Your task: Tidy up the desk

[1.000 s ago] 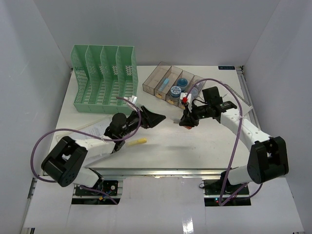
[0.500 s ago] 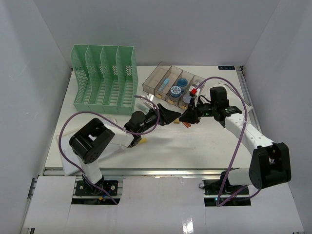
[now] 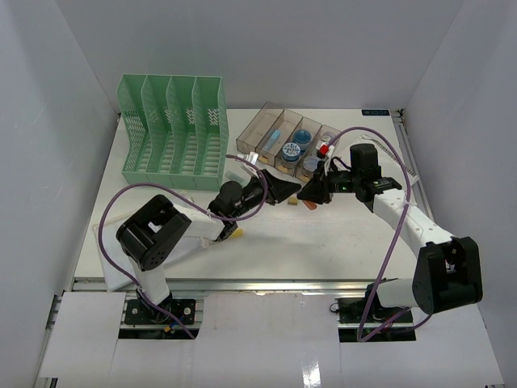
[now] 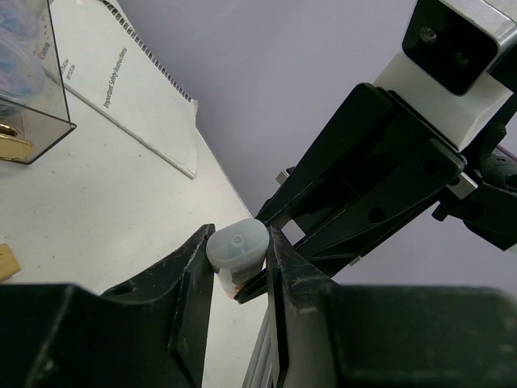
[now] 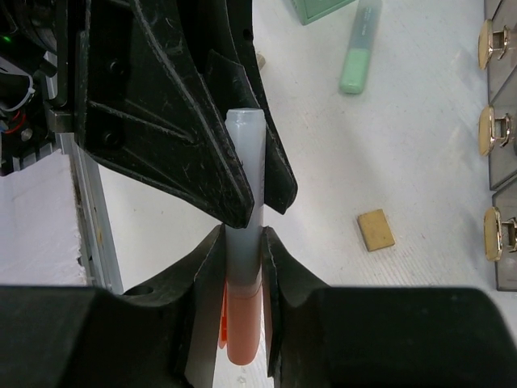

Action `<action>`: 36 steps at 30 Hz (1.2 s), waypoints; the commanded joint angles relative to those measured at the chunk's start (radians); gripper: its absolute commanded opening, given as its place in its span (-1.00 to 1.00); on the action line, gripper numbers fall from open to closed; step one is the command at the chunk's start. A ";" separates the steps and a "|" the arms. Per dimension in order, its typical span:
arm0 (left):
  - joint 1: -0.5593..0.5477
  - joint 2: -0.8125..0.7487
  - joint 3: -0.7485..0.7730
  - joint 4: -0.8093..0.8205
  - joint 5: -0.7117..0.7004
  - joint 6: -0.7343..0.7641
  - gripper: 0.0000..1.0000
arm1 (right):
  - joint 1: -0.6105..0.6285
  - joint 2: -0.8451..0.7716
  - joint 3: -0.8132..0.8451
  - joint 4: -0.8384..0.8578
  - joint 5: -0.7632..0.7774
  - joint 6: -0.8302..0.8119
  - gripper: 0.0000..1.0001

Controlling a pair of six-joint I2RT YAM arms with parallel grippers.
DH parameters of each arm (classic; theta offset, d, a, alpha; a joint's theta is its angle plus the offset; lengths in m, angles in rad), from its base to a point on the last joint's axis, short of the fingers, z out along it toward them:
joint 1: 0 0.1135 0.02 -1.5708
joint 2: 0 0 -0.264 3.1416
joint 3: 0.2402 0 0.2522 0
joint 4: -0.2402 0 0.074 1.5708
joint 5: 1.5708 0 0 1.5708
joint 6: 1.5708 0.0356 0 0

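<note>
While left hand (image 4: 239, 257) and right hand (image 5: 241, 246) pinch one pen (image 5: 245, 162) | tray (image 3: 246, 144) has gold handles (image 5: 494, 129)

- Setting: robot laboratory test cell, dressed as an office desk.
- Enclosure: plain white panel walls (image 3: 283, 48) on the left, far and right sides.
- Fixtures: left arm (image 3: 149, 238) and right arm (image 3: 412, 222) mounted at the near aluminium rail (image 3: 266, 284); purple cables (image 3: 355, 132) looping loose.
- Office items on the white desk (image 3: 339, 242): green file rack (image 3: 172, 133) far left, clear compartment tray (image 3: 283, 141) centre far, spiral-bound booklet (image 3: 404, 166) far right.
</note>
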 commanded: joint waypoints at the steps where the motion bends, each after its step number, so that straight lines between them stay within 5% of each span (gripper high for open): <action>1: -0.002 -0.047 0.022 -0.023 0.023 0.015 -0.50 | -0.003 -0.004 -0.005 0.039 -0.029 -0.002 -0.39; 5: -0.001 -0.074 0.037 -0.097 0.017 0.066 -0.57 | -0.003 -0.014 -0.012 0.036 -0.035 -0.024 0.46; 8: 0.011 -0.095 0.080 -0.275 0.014 0.133 -0.62 | -0.011 -0.027 -0.008 0.013 -0.016 -0.060 0.78; 13: 0.087 -0.102 0.222 -0.625 0.012 0.307 -0.70 | -0.053 -0.071 0.011 -0.077 0.089 -0.189 0.80; 21: 0.197 0.047 0.690 -1.193 -0.136 0.680 -0.72 | -0.110 -0.184 -0.031 -0.066 0.168 -0.259 0.80; 27: 0.203 0.246 1.037 -1.331 -0.327 0.857 -0.73 | -0.117 -0.194 -0.048 -0.055 0.163 -0.262 0.80; 36: 0.204 0.529 1.424 -1.437 -0.379 0.936 -0.70 | -0.123 -0.208 -0.062 -0.035 0.189 -0.268 0.80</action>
